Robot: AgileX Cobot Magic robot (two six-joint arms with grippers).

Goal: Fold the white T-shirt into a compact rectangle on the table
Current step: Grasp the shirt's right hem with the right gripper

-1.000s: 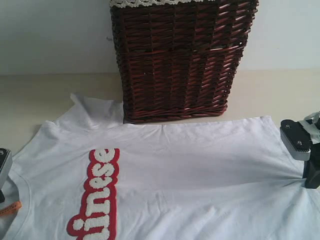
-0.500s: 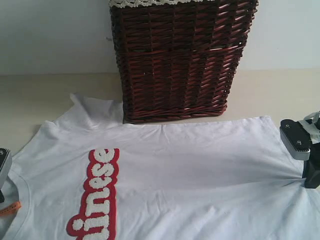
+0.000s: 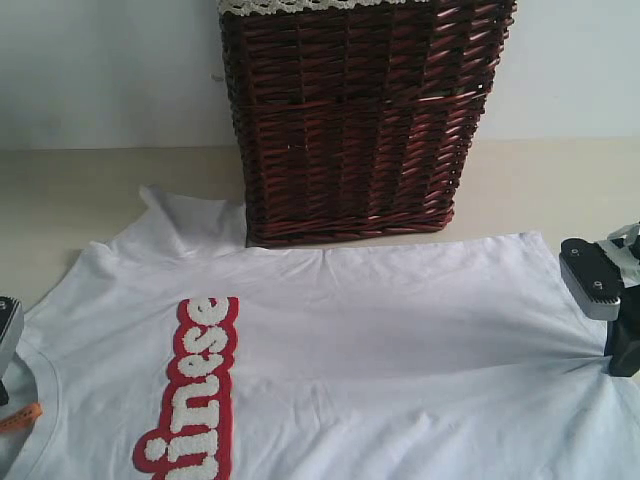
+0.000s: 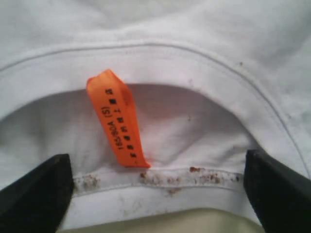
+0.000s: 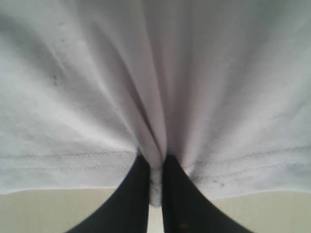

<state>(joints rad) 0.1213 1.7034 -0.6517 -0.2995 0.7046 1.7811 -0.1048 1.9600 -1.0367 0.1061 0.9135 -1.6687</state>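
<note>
Nothing has shifted since the earlier frames: both arms and the cloth sit just as they did. The white T-shirt lies spread flat on the counter, in front of the dark wicker basket, whose base touches or slightly overlaps the shirt's far edge. The shirt's long axis runs left to right, with the collar at the left edge and the hem at the right, so the red-outlined letters read sideways. The left tool is at the collar end with its jaws spread wide. They stand either side of the near collar band, close to the orange tag, and grip nothing. The right tool is at the opposite end, its jaws pressed together on a gathered pinch of the hem, and creases fan out from that point across the fabric. Each tool therefore faces the shirt's body inward along that axis, left nearest the neck and right nearest the bottom edge. My judgement is that the coming move turns on the left tool closing on the collar band, so both ends can be carried together; the far sleeve beside the basket lies out of either tool's immediate reach.
</note>
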